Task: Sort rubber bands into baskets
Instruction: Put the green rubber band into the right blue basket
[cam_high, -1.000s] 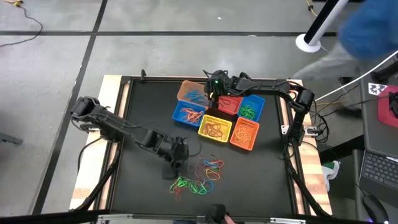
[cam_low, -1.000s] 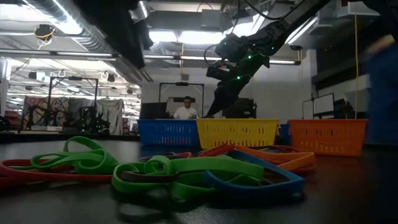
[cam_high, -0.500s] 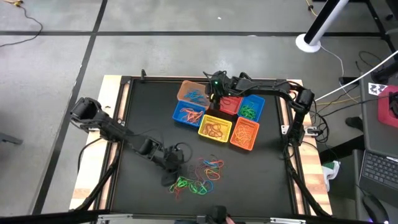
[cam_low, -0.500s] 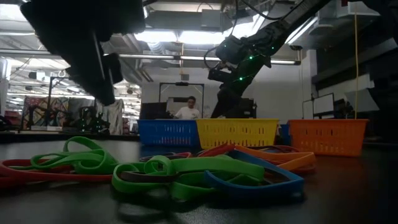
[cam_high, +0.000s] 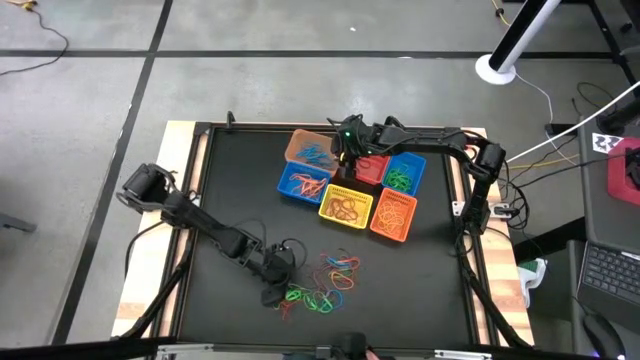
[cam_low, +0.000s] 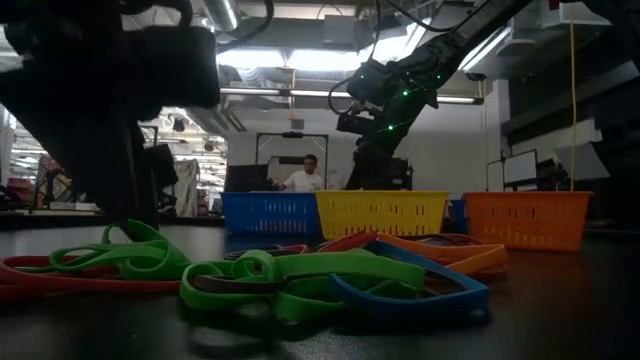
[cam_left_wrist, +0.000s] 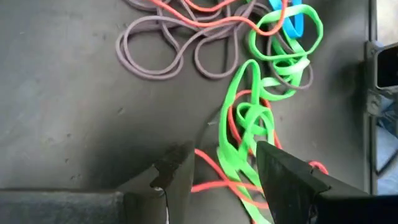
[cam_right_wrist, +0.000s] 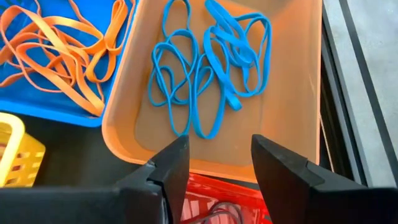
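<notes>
Left end effector (cam_high: 278, 288) is down on the worktop (cam_high: 230, 190) at the 9 o'clock edge of the loose rubber bands (cam_high: 322, 282), fingers parted, with green and red bands (cam_left_wrist: 239, 146) lying in the gap, none gripped. Right end effector (cam_high: 345, 150) hovers open and empty over the tan-orange basket (cam_high: 303, 146), which holds blue bands (cam_right_wrist: 208, 74). The other baskets (cam_high: 358, 195) sit at 12 o'clock from the pile.

high: straight down | low: table-level | wrists: close, downward | shared: rubber bands (cam_low: 290, 275)
</notes>
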